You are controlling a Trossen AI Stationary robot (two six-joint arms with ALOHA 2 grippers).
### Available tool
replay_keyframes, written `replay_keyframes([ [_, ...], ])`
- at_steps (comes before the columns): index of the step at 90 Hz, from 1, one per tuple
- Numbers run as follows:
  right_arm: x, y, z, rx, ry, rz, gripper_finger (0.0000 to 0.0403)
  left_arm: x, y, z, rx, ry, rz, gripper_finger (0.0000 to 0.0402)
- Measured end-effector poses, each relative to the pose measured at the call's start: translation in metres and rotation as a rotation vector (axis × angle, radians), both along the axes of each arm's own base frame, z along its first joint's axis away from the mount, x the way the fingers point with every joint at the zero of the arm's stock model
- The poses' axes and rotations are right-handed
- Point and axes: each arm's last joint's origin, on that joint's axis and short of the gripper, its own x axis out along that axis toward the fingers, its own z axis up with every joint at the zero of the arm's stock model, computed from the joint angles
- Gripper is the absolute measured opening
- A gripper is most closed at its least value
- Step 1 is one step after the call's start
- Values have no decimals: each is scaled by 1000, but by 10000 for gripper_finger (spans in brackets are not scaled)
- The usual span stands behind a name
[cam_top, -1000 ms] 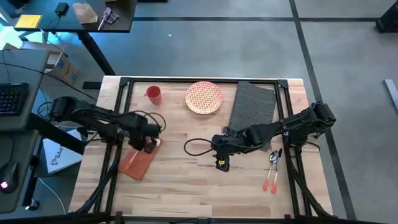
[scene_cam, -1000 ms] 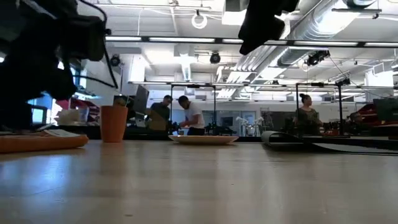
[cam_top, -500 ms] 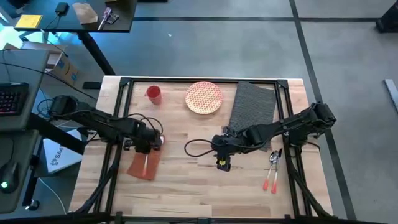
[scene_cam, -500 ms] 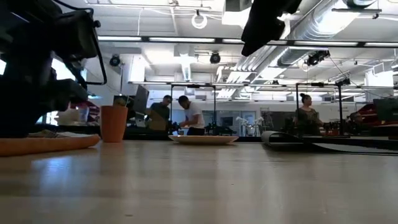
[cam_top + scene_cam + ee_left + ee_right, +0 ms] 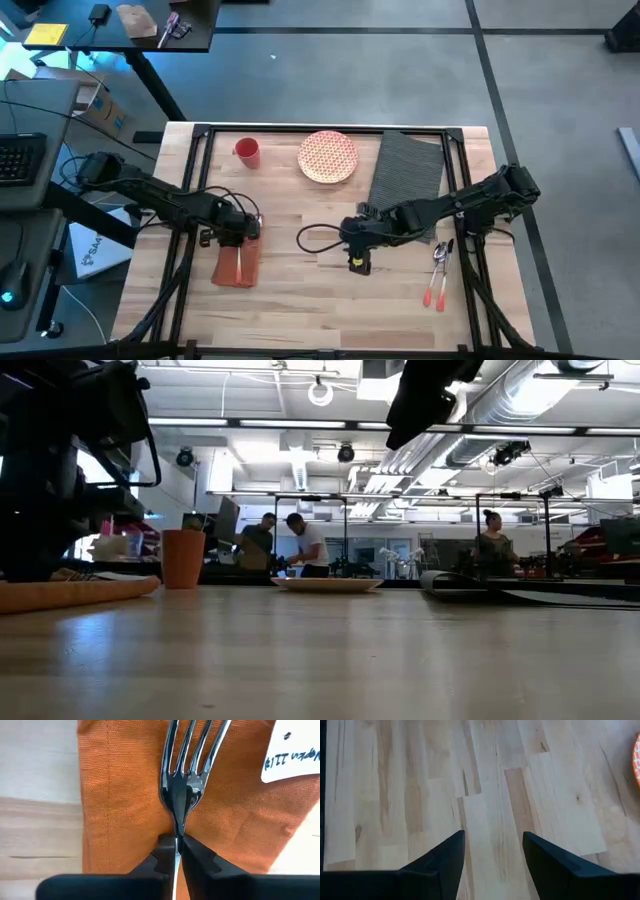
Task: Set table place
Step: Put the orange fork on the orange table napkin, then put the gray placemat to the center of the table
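While my left gripper (image 5: 177,851) pinches the neck of a fork (image 5: 189,775) tight between its fingers, the tines lie over the rust-orange napkin (image 5: 238,265) at the table's (image 5: 300,300) eight o'clock. My right gripper (image 5: 492,851) hangs spread wide and empty over bare wood at centre. Toward one o'clock lies the dark grey placemat (image 5: 408,167), the patterned plate (image 5: 327,156) just beside it, a red cup (image 5: 247,151) at eleven.
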Motion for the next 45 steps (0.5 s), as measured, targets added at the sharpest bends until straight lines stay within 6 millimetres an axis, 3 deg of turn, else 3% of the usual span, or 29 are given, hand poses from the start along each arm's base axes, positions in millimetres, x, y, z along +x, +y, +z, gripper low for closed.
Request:
replay_keyframes([
  [18, -18, -6, 28, 11, -79, -104, 183, 3, -5, 6, 16, -15, -27, 93],
  [31, -50, -22, 56, -5, -110, -266, 183, 12, -10, 21, 16, -70, -125, 132],
  [45, -91, -36, 69, 78, 2, -475, 183, 17, -13, 54, 12, -93, -230, 146],
])
